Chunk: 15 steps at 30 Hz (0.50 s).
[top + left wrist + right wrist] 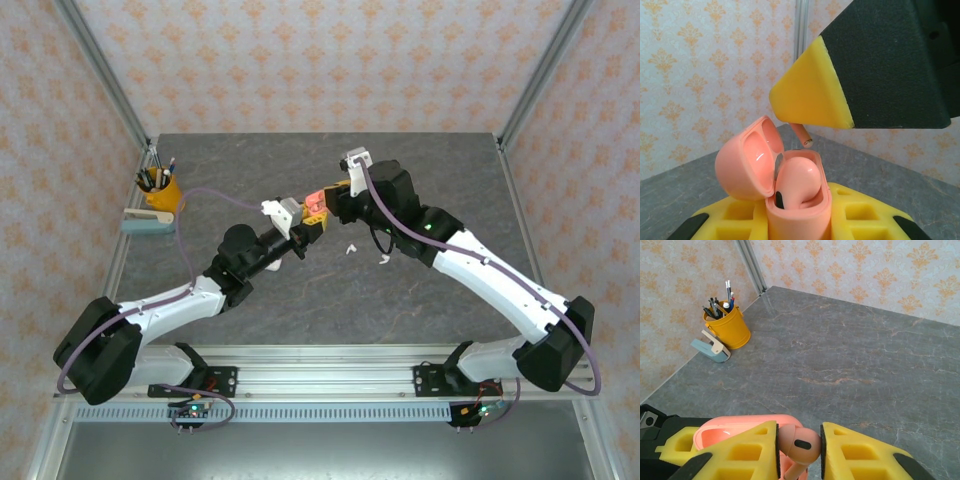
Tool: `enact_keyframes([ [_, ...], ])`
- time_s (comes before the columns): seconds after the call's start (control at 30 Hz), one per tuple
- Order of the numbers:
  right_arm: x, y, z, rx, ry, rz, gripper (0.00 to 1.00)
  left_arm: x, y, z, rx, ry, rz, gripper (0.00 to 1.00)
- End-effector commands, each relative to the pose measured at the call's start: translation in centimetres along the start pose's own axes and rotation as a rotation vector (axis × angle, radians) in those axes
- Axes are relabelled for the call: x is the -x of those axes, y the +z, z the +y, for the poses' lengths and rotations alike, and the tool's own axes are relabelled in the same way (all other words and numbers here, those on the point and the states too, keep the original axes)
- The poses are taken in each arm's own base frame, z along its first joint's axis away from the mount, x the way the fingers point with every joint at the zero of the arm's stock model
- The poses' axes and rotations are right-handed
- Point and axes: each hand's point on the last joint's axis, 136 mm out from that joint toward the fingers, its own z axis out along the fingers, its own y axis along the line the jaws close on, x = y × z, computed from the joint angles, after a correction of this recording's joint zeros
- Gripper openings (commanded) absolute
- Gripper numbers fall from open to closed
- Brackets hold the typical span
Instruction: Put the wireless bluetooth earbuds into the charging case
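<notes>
Grip: R end effector (799, 440) pinches pink earbud (797, 448) above open case (805, 222).

- The far half of the table (330, 150) lies bare, and so does the near strip before the arm bases. I could sweep a pincer through either.
- The far-left corner is blocked by a yellow pen cup (160, 188), with a pale stapler (148, 220) just beside it.
- Two white earbuds (350, 249) lie loose just right of centre.
- The centre is tight. The left pincer (314, 222) clamps the coral case (799, 215), and the right pincer (330, 197) hangs close above it, gripping a coral earbud (799, 445).
- The raised lid (742, 165) walls one side of the case.
- A seated earbud (797, 182) fills one well.
</notes>
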Motion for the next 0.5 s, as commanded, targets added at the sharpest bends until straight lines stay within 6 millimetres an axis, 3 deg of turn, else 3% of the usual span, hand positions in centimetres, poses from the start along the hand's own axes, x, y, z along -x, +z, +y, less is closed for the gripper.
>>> enact_keyframes([
  [0.0,1.1,0.1,0.1,0.007,0.005,-0.033,0.24,2.7,0.3,-0.7,-0.030,0.005,-0.084,0.00],
  [0.47,-0.1,0.6,-0.1,-0.002,-0.029,0.004,0.23,2.8,0.4,-0.7,-0.026,0.005,-0.089,0.00],
])
